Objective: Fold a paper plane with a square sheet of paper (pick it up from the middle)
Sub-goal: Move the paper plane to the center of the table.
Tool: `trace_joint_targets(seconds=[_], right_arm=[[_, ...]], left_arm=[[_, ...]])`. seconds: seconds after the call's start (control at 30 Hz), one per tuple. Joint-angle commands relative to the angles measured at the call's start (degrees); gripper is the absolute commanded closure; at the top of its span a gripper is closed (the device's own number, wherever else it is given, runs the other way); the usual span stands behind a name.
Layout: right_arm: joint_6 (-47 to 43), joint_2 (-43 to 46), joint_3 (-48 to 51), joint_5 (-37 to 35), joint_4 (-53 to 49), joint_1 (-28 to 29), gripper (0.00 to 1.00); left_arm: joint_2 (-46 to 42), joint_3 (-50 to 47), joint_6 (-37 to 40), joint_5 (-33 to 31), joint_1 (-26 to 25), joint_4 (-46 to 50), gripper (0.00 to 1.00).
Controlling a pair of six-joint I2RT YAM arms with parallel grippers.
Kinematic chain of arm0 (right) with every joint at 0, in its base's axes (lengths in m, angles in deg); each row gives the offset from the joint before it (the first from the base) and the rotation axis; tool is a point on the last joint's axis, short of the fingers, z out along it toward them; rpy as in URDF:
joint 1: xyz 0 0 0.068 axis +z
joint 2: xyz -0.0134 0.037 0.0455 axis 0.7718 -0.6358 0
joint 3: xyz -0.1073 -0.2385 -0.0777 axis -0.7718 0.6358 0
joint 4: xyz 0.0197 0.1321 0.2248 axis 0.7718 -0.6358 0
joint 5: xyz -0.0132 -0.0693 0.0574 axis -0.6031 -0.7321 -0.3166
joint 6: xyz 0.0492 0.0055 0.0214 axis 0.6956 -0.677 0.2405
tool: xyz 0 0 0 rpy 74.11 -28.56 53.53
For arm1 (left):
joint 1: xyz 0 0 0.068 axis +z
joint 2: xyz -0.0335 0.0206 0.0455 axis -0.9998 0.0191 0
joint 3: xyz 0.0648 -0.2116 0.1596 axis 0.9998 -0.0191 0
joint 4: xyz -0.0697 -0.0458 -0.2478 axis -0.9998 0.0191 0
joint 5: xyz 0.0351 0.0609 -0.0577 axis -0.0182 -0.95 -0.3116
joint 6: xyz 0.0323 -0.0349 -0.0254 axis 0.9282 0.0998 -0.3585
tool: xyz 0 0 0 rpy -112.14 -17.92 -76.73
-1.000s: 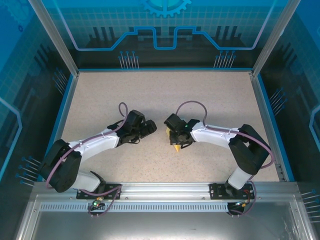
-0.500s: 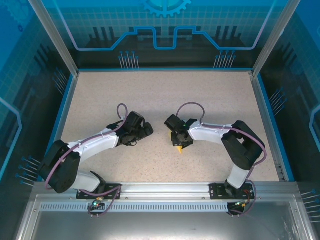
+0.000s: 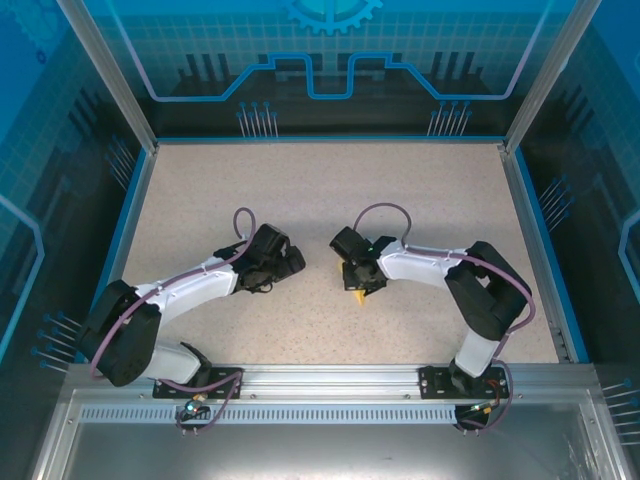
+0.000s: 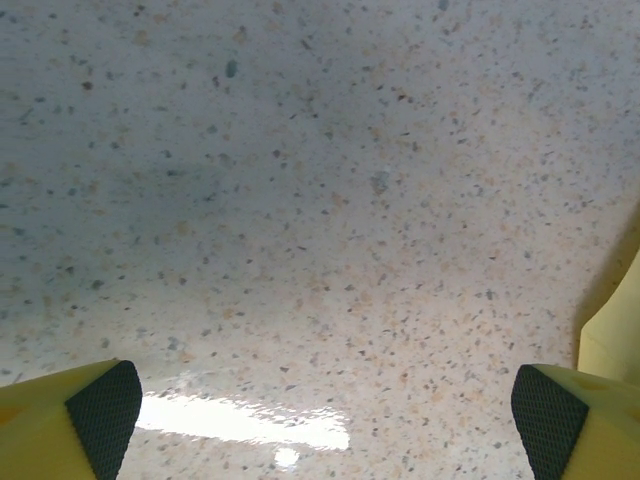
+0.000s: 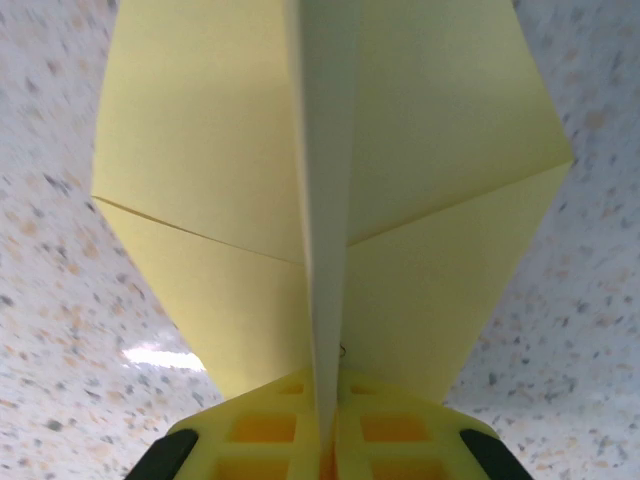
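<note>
Since the earlier frame, the left gripper (image 3: pixel 290 262) has drawn back slightly toward its own base, and the right arm's elbow (image 3: pixel 487 298) has swung inward. The right gripper (image 3: pixel 357 283) has barely shifted.

We start at the right gripper (image 5: pixel 325 445). Its jaws are closed on the paper plane (image 5: pixel 215 160), pinching the raised centre crease (image 5: pixel 322 250) between them. From the grip, the crease runs straight ahead along the line of the fingers, with a flat flap spreading to either side. We judge that the plane's long axis lies in line with this gripper. In the top view, a small yellow tip of the plane (image 3: pixel 357 297) shows just below the gripper, on the side toward the arm bases.

We then check the left gripper (image 4: pixel 330 400). Its jaws are fully apart, the black pads (image 4: pixel 100 405) sit at the lower corners of its wrist view, and only bare speckled table (image 4: pixel 300 200) lies between them. A pale-yellow edge at the right border of that view is probably the plane, but we cannot confirm it.

The governing relation is as follows: the plane lies to the right of the left gripper, near it but apart. The right arm is the nearer arm, since it already holds the paper. We judge that any further fold requires the left gripper to approach from the left, square to the crease.
</note>
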Motion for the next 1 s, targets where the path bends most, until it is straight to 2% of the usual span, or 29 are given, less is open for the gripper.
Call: trace_joint_targets(seconds=[0.0, 0.37, 0.53, 0.73, 0.97], right_arm=[[-2.45, 1.07, -3.5, -0.77, 0.36, -3.67, 0.92], [-11.38, -11.19, -15.63, 5.27, 3.2, -10.62, 0.91], [-10.37, -15.94, -20.88, 4.61, 0.64, -11.25, 0.91], [-7.44, -18.94, -22.05, 3.32, -2.03, -11.27, 0.85], [-6.1, -18.82, -23.1, 3.4, -3.93, -10.82, 0.8]], left_arm=[[-1.34, 2.8, 1.06, -3.64, 0.36, 4.97, 0.01], [-3.7, 4.02, 1.88, -6.95, 0.76, 9.07, 0.01], [-5.18, 2.75, 1.77, -6.19, 0.94, 8.47, 0.01], [-5.96, 2.54, 1.9, -6.56, 1.44, 8.92, 0.01], [-6.7, 3.9, 2.98, -7.12, 2.43, 9.71, 0.01]])
